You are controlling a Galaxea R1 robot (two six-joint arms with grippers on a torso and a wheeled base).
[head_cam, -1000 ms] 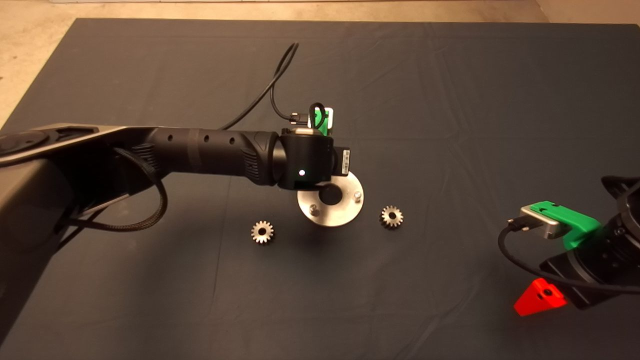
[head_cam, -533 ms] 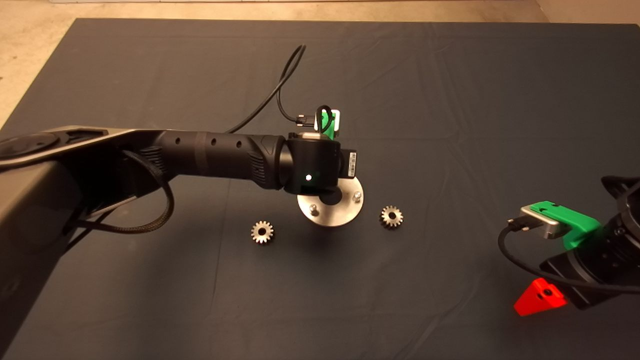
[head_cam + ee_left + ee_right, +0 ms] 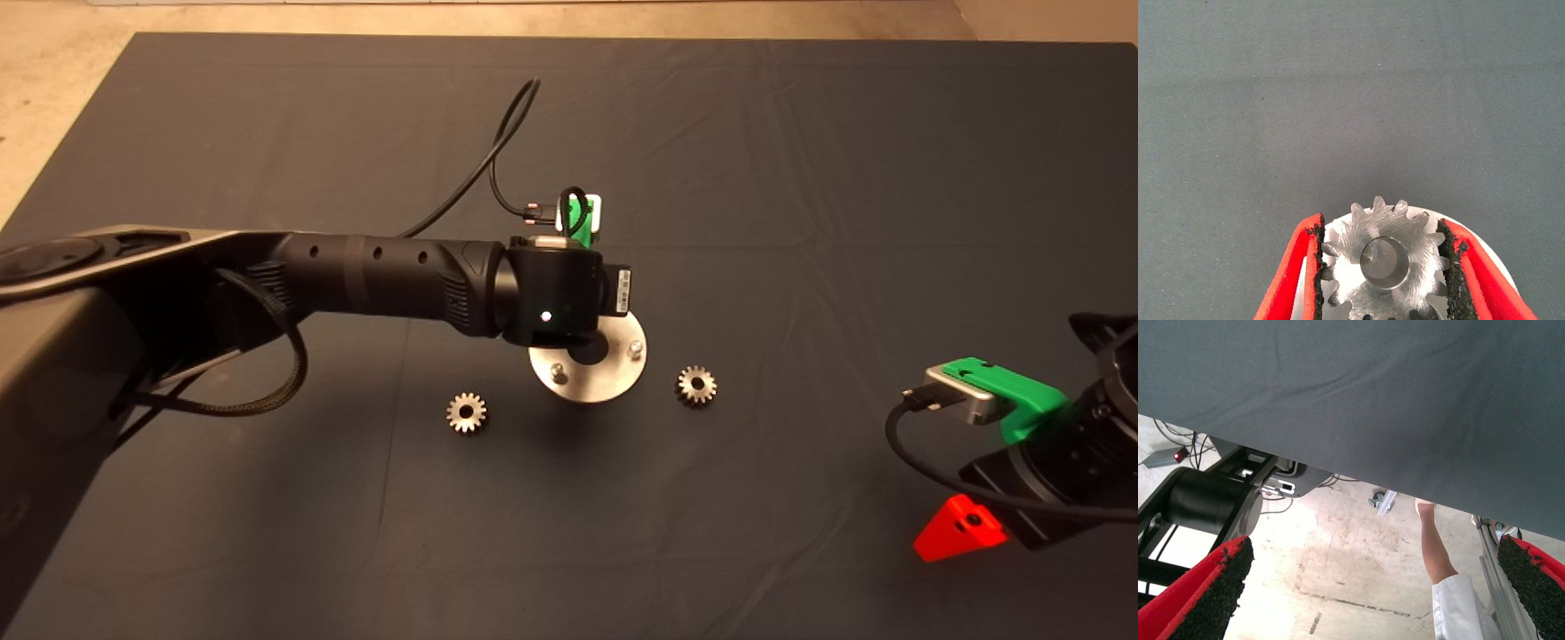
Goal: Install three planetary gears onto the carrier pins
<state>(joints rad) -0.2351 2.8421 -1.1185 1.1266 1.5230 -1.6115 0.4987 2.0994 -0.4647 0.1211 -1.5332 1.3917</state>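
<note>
One gear [image 3: 1386,263] sits clamped in my left hand [image 3: 1383,267] over the disc [image 3: 591,380], its bore not yet around a pin. Lowering it unevenly could tilt and jam it. Two gears [image 3: 466,413] lie on the desk. My right hand [image 3: 1371,600] waits wide open at the desk's edge.

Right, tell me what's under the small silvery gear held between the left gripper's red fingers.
Under the small silvery gear the shiny round metal disc shows around its teeth, and no pin end sits in its bore. The gear hides the remaining disc.
</note>
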